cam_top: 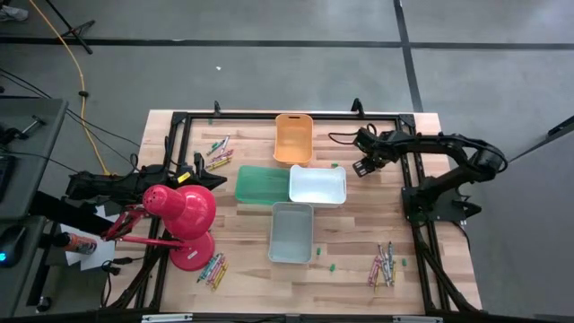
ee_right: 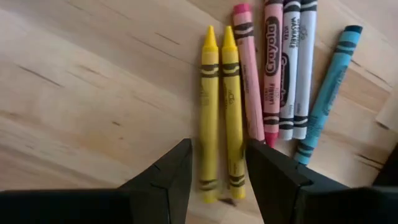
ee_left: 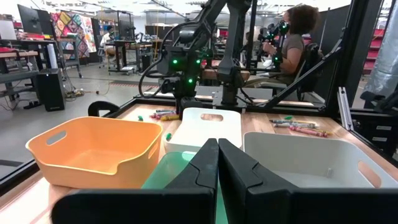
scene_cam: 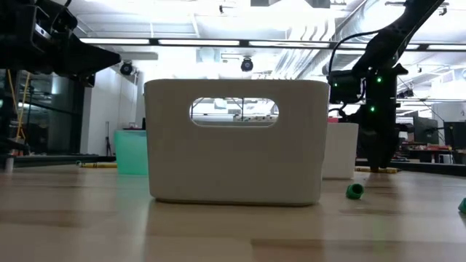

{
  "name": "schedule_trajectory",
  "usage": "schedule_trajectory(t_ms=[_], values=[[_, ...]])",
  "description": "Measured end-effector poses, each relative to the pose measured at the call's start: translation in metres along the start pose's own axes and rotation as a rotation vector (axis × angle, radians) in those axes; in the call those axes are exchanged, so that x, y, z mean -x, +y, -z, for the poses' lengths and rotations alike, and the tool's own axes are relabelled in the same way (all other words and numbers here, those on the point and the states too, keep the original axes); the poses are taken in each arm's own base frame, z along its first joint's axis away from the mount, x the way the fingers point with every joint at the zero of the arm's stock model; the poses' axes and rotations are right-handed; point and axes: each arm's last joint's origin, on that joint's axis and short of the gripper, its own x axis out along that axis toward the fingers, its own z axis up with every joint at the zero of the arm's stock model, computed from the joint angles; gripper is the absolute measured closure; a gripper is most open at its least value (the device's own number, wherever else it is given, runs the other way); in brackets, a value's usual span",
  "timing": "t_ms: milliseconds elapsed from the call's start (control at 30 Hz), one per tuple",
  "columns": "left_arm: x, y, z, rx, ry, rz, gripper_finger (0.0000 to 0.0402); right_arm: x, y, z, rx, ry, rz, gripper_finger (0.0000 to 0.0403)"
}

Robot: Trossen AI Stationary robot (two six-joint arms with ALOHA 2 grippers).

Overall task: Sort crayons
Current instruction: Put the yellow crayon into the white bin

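Currently on the table: we are cataloguing four bins, scattered crayons, two arms and a red lamp [cam_top: 184, 220].
Landmark: we are taking the white bin [cam_top: 317, 185] as our reference.
Neighbouring bins: the green bin [cam_top: 262, 183] is touching its left side, the orange bin [cam_top: 293, 139] is standing just behind it, and the grey bin [cam_top: 291, 231] is sitting just in front.
Right gripper [ee_right: 217, 177]: it is hovering just right of the white bin, released, with its fingers standing apart over the ends of two yellow crayons [ee_right: 208, 112]; we cannot tell whether it is touching them.
Crayons under it: pink [ee_right: 249, 74], red [ee_right: 272, 62], grey [ee_right: 297, 62] and blue [ee_right: 326, 93] sticks are lying side by side next to the yellow pair.
Other crayons: loose groups are lying well to the front right [cam_top: 384, 265], front left [cam_top: 213, 269] and back left [cam_top: 218, 152] of the white bin.
Left gripper [ee_left: 217, 162]: it is waiting beyond the green bin from the white bin, clenched on nothing.
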Motion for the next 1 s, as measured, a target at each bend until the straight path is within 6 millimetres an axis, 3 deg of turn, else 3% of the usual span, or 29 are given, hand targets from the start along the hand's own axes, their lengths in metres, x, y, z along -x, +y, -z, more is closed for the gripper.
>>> schedule_trajectory(t_ms=[567, 833, 1000], values=[[0.0, 0.0, 0.0, 0.0, 0.0, 0.0, 0.0398, 0.0, 0.0, 0.0, 0.024, 0.003, -0.018, 0.0256], [0.0, 0.0, 0.0, 0.0, 0.0, 0.0, 0.0398, 0.02, 0.003, -0.007, -0.008, -0.076, -0.07, 0.0256], [0.0, 0.0, 0.0, 0.0, 0.0, 0.0, 0.0398, 0.021, 0.011, -0.004, -0.01, -0.046, -0.136, 0.0256]])
